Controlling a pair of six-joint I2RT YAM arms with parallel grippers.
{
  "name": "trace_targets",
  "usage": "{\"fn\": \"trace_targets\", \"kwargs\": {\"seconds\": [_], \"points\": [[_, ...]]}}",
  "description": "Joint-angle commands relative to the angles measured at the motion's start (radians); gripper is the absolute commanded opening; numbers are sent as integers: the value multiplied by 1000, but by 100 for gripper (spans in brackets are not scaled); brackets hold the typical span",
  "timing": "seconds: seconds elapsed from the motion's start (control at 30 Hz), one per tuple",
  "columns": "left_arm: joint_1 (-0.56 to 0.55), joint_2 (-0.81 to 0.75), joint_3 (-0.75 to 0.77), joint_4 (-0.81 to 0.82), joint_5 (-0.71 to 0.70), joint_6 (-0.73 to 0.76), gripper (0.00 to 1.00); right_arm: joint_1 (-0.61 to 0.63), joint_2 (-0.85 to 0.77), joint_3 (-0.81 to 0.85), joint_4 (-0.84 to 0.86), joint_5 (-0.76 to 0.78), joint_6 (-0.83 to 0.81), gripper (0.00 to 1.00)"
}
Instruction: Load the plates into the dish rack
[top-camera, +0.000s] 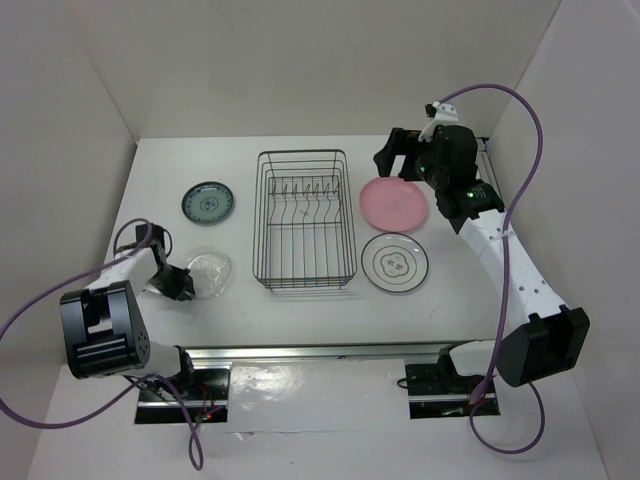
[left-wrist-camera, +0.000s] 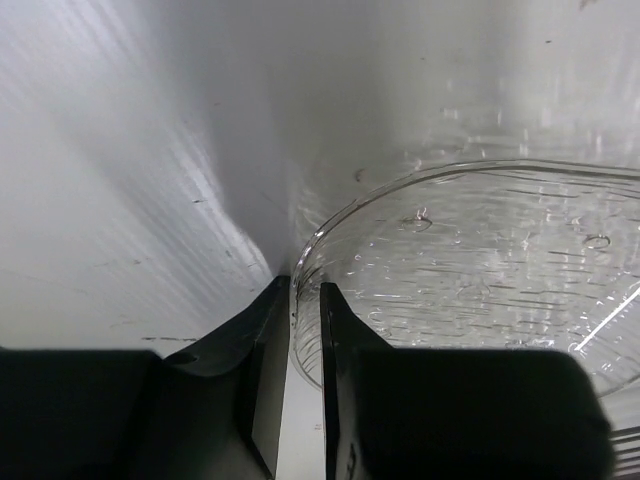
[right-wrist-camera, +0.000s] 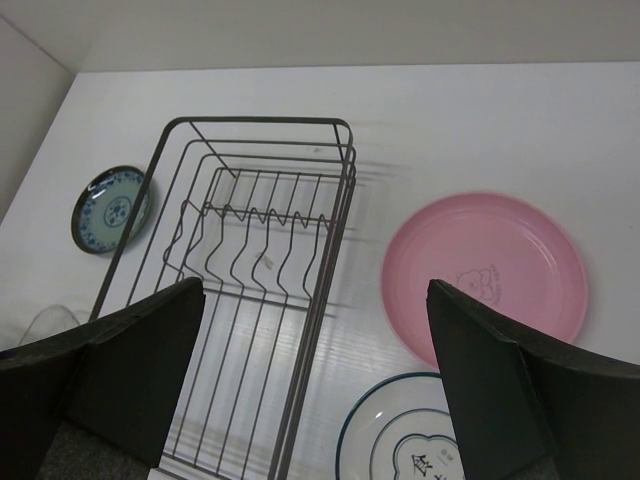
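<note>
**Left gripper** (left-wrist-camera: 305, 330): low at the lower left of the top view. Its two black fingers (left-wrist-camera: 355, 400) are drawn close together, one on each side of a plate rim. The left wrist view does not settle whether the pads actually press the rim.

**Clear glass plate** (left-wrist-camera: 480, 280): flat on the white table (top-camera: 300, 320). Its near-left rim passes through the narrow gap between the left fingers. The rest of the plate spreads toward the right of the left wrist view. In the top view it sits just right of the left gripper, and left of the rack's lower corner.

**Right gripper** (right-wrist-camera: 315, 385): jaws spread wide with nothing between them, raised at the upper right of the top view. The rack and the pink plate show between its fingers in its own wrist view.

**Dish rack** (top-camera: 303, 215): black wire basket in the centre of the top view, long side running up the frame. A row of upright prongs stands in its upper half.

**Dark teal patterned plate** (top-camera: 209, 203): flat on the table, left of the rack and above the glass plate, apart from both.

**Pink plate** (top-camera: 394, 203): flat, just right of the rack's upper half, below the right gripper.

**White plate with black rings** (top-camera: 395, 263): flat, directly below the pink plate and near it, beside the rack's lower right corner.

**Obstructions**: the rack's left wall stands between the glass plate and the prongs.
</note>
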Motion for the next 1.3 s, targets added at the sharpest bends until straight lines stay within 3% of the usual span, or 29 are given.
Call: {"fn": "trace_targets", "kwargs": {"seconds": [0.0, 0.13, 0.3, 0.4, 0.6, 0.87, 1.07, 1.27], "points": [[2, 49, -68, 33, -58, -16, 0, 7, -9, -3, 64, -24, 10, 99], [2, 17, -78, 33, -58, -28, 0, 7, -9, -3, 64, -36, 10, 99], [11, -127, -23, -92, -128, -74, 0, 7, 9, -3, 64, -36, 10, 99], [11, -264, 52, -142, -141, -64, 0, 7, 9, -3, 64, -36, 20, 99], [11, -376, 284, -183, -174, 62, 0, 16, 49, 44, 24, -27, 20, 99], [1, -456, 413, 79, 97, 315, 0, 37, 26, 11, 114, -99, 29, 99], [-150, -332, 566, 139, 249, 487, 0, 59, -25, 21, 139, -187, 29, 99], [-354, -304, 643, 217, 261, 596, 0, 139, -86, 0, 214, -228, -6, 99]]}}
